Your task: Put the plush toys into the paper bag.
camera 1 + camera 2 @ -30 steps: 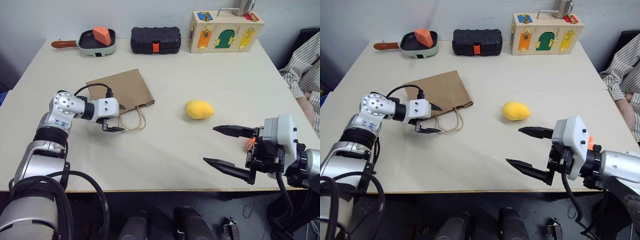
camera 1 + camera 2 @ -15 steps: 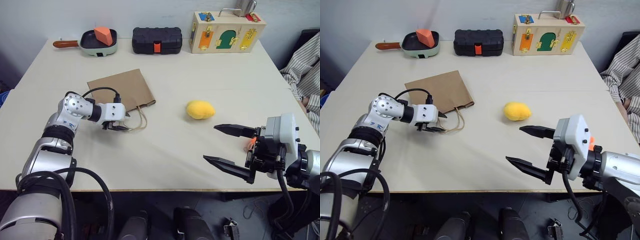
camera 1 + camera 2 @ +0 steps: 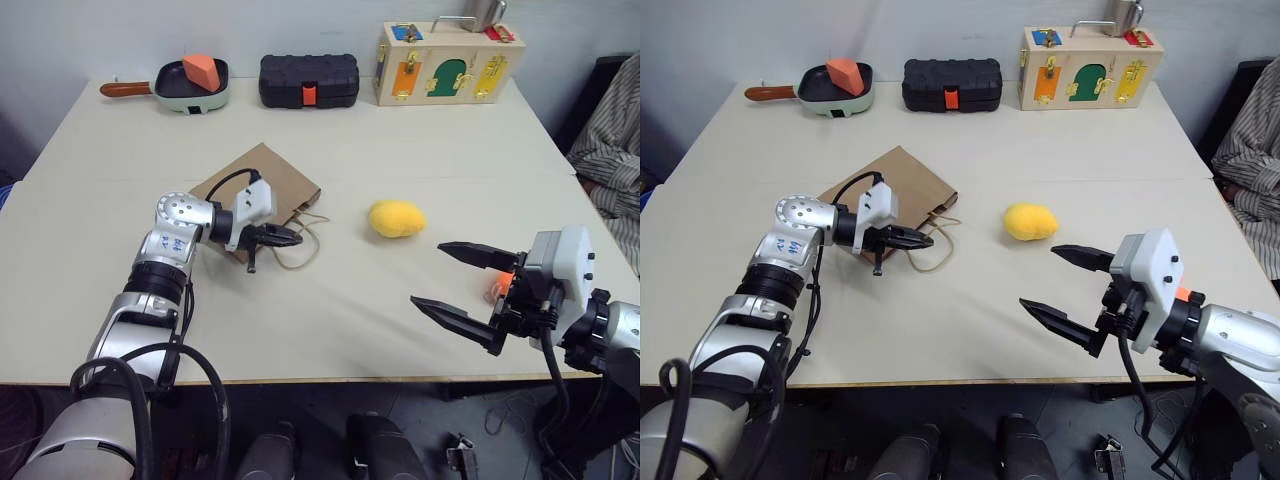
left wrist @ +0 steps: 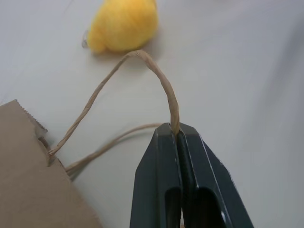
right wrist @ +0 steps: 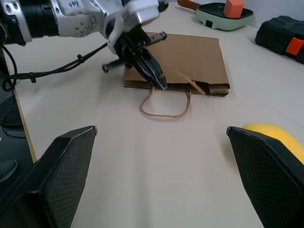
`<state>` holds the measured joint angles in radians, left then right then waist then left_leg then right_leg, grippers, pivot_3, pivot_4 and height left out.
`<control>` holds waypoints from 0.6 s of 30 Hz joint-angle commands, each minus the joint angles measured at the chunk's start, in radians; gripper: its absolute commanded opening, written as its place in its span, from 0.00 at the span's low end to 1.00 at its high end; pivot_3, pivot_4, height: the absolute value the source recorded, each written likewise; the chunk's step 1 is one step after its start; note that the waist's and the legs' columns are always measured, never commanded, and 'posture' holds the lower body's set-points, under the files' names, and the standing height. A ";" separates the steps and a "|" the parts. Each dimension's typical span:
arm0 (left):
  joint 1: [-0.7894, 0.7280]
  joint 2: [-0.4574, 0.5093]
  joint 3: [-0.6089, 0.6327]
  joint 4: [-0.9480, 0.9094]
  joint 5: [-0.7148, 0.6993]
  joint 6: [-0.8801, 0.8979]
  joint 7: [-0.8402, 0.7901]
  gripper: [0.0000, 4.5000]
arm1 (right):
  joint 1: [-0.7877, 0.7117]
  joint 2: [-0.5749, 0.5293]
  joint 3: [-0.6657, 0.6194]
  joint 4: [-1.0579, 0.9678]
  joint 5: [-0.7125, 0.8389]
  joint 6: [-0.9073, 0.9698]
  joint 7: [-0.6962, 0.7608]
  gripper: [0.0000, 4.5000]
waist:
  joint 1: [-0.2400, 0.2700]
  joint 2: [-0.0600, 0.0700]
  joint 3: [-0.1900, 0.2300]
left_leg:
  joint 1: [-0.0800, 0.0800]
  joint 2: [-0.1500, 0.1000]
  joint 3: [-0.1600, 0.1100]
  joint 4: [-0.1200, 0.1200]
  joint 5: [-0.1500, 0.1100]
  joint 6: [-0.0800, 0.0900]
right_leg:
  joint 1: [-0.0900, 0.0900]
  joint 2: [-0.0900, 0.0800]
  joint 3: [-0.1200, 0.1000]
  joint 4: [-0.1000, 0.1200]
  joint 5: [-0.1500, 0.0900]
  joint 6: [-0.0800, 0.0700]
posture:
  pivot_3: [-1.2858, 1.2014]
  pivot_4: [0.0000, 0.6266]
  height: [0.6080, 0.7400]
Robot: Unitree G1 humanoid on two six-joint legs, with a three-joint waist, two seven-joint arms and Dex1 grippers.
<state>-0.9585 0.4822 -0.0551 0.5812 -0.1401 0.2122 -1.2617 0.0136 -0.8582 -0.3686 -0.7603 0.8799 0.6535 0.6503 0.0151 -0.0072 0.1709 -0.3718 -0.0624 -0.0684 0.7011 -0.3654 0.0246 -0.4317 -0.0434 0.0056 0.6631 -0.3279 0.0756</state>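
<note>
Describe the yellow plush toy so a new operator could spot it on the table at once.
Start at the flat brown paper bag in the middle of the pale table, its handle pinched by the left gripper. Just past the bag's handles lies the yellow plush toy. It is a plain soft oval, the only yellow thing lying loose on the tabletop.

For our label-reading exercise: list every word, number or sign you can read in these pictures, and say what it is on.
No text can be read with certainty.
Left arm: small blue marks on the silver joint, too small to read.
Wooden box: coloured panels and latches, no readable words.
Paper bag, black case: no print shows.
</note>
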 commanded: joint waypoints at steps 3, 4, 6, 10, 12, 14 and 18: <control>-0.007 0.012 0.112 -0.307 -0.226 0.407 0.064 0.00 | -0.087 0.045 0.077 0.028 -0.025 -0.016 -0.032 0.65 | -0.002 0.000 0.000 | 0.001 0.000 0.000 0.000 0.000 0.000 | 0.001 0.000 0.000 0.000 0.000 0.000 | 0.52 0.24 1.00; 0.010 0.012 0.116 -0.357 -0.256 0.442 0.064 0.00 | -0.119 0.060 0.119 0.040 -0.046 -0.018 -0.034 0.57 | -0.002 0.000 0.000 | 0.001 0.000 0.000 0.000 0.000 0.000 | 0.001 0.000 0.000 0.000 0.000 0.000 | 0.52 0.24 1.00; 0.056 0.018 0.108 -0.457 -0.305 0.485 0.052 0.00 | -0.197 0.097 0.227 0.084 -0.111 -0.029 -0.036 0.40 | -0.005 0.000 0.000 | 0.001 0.000 0.000 0.000 0.000 0.000 | 0.001 0.000 0.000 0.000 0.000 0.000 | 0.52 0.24 1.00; 0.103 0.027 0.106 -0.559 -0.363 0.549 0.080 0.00 | -0.333 0.191 0.388 0.204 -0.237 -0.051 -0.049 0.08 | -0.016 0.000 0.000 | 0.002 0.000 0.000 0.000 0.000 -0.001 | 0.001 0.000 0.000 0.000 0.000 0.000 | 0.52 0.24 1.00; 0.113 0.027 0.112 -0.591 -0.388 0.577 0.105 0.00 | -0.395 0.243 0.462 0.266 -0.295 -0.060 -0.048 0.00 | -0.017 0.000 0.000 | 0.002 0.000 0.000 0.000 0.001 -0.001 | 0.000 0.000 0.000 0.000 0.000 0.000 | 0.52 0.24 1.00; 0.122 0.026 0.113 -0.620 -0.405 0.594 0.127 0.00 | -0.444 0.288 0.518 0.311 -0.342 -0.063 -0.047 0.00 | -0.017 0.000 0.000 | 0.002 -0.001 0.000 0.000 0.001 -0.001 | 0.000 0.000 0.000 0.000 0.000 0.000 | 0.52 0.24 1.00; 0.137 0.031 0.117 -0.655 -0.439 0.617 0.156 0.00 | -0.501 0.357 0.592 0.381 -0.416 -0.052 -0.058 0.00 | -0.017 0.001 0.000 | 0.001 -0.001 -0.001 0.000 0.001 -0.001 | 0.000 0.000 -0.001 0.000 0.000 0.000 | 0.52 0.24 1.00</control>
<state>-0.8234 0.5039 0.0386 -0.0314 -0.5452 0.8213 -1.1162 -0.4688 -0.5167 0.2097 -0.3881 0.4929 0.6112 0.6035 -0.0021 -0.0067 0.1708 -0.3704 -0.0632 -0.0694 0.7007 -0.3649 0.0235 -0.4319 -0.0436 0.0049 0.6631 -0.3279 0.0756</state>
